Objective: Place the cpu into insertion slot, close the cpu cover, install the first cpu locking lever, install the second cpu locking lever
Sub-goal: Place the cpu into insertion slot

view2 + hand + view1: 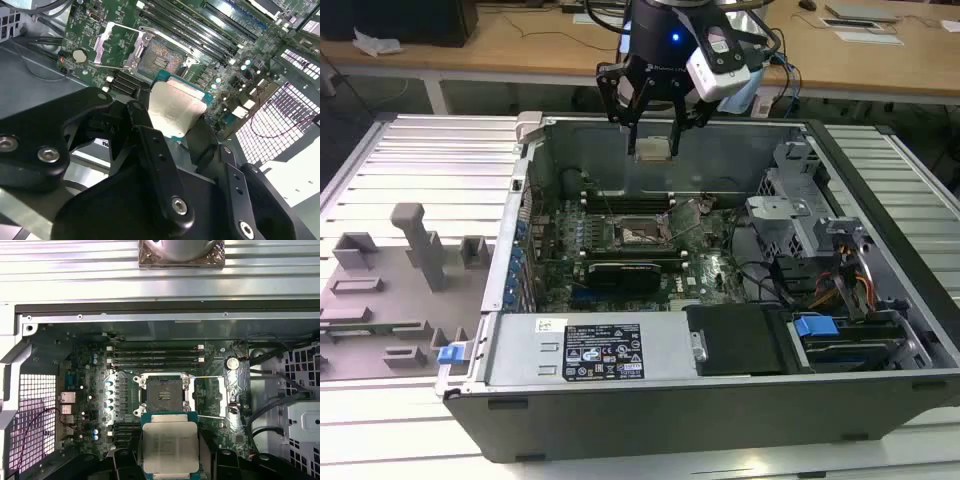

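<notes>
My gripper (pixel 653 145) hangs over the open computer case, shut on the cpu (pixel 654 153), a flat pale silvery square. In both wrist views the cpu (pixel 172 112) (pixel 170 452) sits between the black fingers (pixel 146 131), held above the green motherboard (pixel 715 275). The insertion slot (pixel 642 232) (pixel 164 392) (pixel 160 56) lies below it, dark, open and bare. The cpu cover (pixel 220 395) (pixel 114 44) is flipped open beside the slot. Thin locking levers (pixel 210 377) stand loose next to it.
Long black memory slots (pixel 155 354) run beside the socket. Case walls (pixel 525 190) ring the board, with a black shroud (pixel 740 340) and drive bays (pixel 820 270) at the exterior view's right. A grey fixture plate (pixel 390 290) lies at the left.
</notes>
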`<action>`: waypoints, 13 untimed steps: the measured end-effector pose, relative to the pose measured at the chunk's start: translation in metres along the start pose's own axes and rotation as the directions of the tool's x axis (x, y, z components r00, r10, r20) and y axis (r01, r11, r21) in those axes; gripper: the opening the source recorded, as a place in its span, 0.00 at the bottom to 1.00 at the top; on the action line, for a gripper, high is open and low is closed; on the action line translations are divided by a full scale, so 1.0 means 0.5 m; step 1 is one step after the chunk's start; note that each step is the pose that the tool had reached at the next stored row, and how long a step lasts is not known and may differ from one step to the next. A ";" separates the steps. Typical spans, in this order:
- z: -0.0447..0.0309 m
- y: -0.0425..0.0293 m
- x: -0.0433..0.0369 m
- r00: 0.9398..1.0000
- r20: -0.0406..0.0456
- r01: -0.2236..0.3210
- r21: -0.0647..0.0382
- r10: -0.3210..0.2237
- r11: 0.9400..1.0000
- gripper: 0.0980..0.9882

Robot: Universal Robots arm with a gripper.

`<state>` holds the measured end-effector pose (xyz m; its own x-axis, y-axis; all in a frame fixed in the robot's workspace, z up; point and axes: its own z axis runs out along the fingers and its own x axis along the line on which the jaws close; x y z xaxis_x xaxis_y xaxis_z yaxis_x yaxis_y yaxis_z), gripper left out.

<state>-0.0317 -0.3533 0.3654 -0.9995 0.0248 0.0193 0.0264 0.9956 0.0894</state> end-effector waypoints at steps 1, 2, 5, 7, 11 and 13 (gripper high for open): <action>0.000 0.000 0.000 1.000 0.000 0.000 0.000 0.000 1.000 0.50; 0.000 0.000 0.000 1.000 0.000 0.000 0.000 0.000 1.000 0.50; 0.000 0.000 0.000 1.000 0.000 0.000 0.000 0.000 1.000 0.50; 0.003 0.000 0.000 1.000 0.000 0.000 0.000 0.000 1.000 0.50; 0.016 -0.001 0.000 1.000 0.000 0.000 0.000 0.000 1.000 0.50; 0.026 -0.002 -0.001 1.000 0.000 0.000 0.000 0.000 1.000 0.50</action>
<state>-0.0317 -0.3533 0.3523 -0.9995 0.0247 0.0192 0.0263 0.9957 0.0889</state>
